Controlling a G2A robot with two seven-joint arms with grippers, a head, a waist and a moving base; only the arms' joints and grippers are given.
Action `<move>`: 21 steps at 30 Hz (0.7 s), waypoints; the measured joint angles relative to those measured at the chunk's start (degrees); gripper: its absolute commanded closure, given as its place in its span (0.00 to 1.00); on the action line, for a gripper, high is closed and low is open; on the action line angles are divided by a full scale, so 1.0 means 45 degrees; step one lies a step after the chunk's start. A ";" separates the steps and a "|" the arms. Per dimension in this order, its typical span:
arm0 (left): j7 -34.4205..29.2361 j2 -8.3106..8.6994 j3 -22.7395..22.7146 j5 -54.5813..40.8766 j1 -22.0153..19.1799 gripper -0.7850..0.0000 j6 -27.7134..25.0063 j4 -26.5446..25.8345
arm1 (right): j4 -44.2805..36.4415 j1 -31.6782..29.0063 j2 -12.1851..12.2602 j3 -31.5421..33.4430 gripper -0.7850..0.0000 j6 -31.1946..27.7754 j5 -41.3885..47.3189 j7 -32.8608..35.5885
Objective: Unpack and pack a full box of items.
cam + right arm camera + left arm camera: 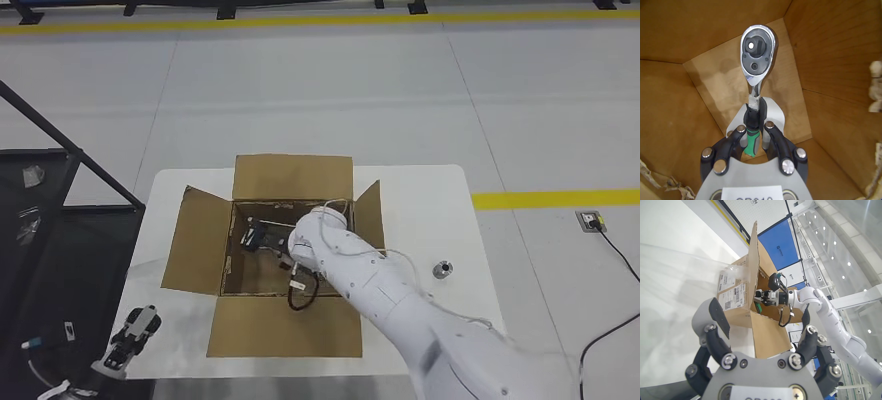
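Observation:
An open cardboard box (293,178) stands in the middle of the white table (420,200). My right gripper (754,111) is down inside it, shut on a ratchet wrench (758,55). The pads clamp the shaft just above the green handle, and the chrome head points away from the box (829,56) floor. In the top view the right gripper (255,238) is in the box's left half. My left gripper (761,311) is open and holds nothing. It is beside the box (740,315), off the table's front left corner, where the left gripper (135,335) is seen from above.
A small round metal piece (441,269) lies on the table to the right of the box. All of the box's flaps are folded outward. A black rack (40,250) stands left of the table.

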 measured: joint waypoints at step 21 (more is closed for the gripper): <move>0.0083 -0.0033 -0.0029 0.0245 -0.0111 0.00 0.0111 -0.0110 | 0.2271 0.0283 -0.0977 0.0289 0.06 0.0045 0.0136 -0.0407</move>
